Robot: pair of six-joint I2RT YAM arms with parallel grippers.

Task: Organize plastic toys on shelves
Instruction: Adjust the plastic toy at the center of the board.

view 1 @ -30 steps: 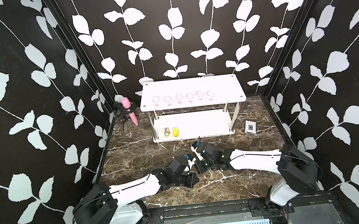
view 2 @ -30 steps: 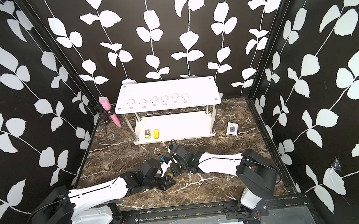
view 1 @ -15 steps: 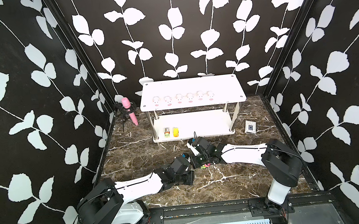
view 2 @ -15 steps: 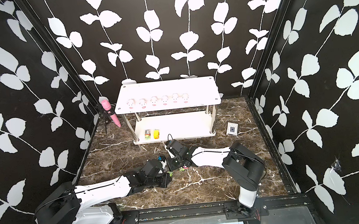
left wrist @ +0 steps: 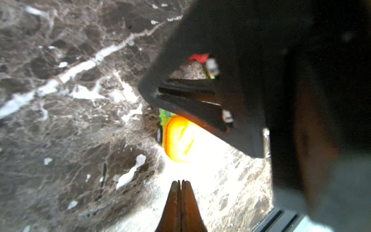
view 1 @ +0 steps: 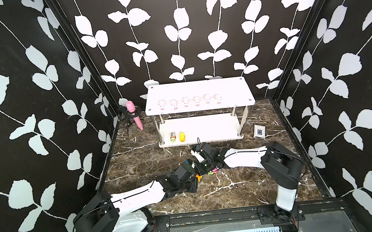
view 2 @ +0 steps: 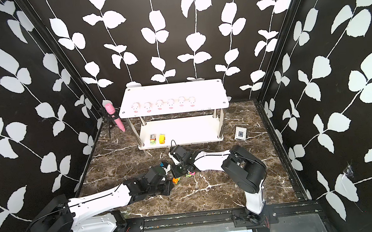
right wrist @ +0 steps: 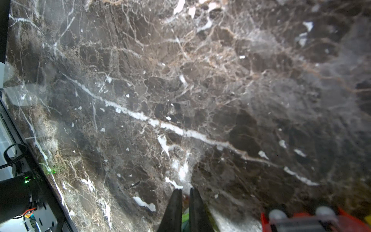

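Black walls printed with white leaves close in a brown marble bench (view 1: 235, 186). At its far middle stand the shelves (view 1: 201, 89). Six pigs (view 1: 185, 102) are lined up on the top board, and two vehicles (view 1: 177, 137) sit at one front corner of the lower board.

Both arms reach low over the bench's middle, crowding the loose vehicles (view 2: 182, 177), which are well apart from the rack. The left pincer (left wrist: 181, 182) is pressed fully closed and holds nothing. The right pincer (right wrist: 185, 190) shows a narrow gap with green in it, and I cannot tell whether it grips that toy.

The step looks like picking one vehicle for the lower board:

- **Clear the space:** pull the left arm back so the two wrists don't collide.
- **Grip:** spread the right fingers wider than the green one (left wrist: 164, 116) and close across its body sides rather than along the wheels, or it may roll away.
- **Neighbour:** the orange one (left wrist: 178, 138) stands only a little apart from it, so come straight down and lift straight up.
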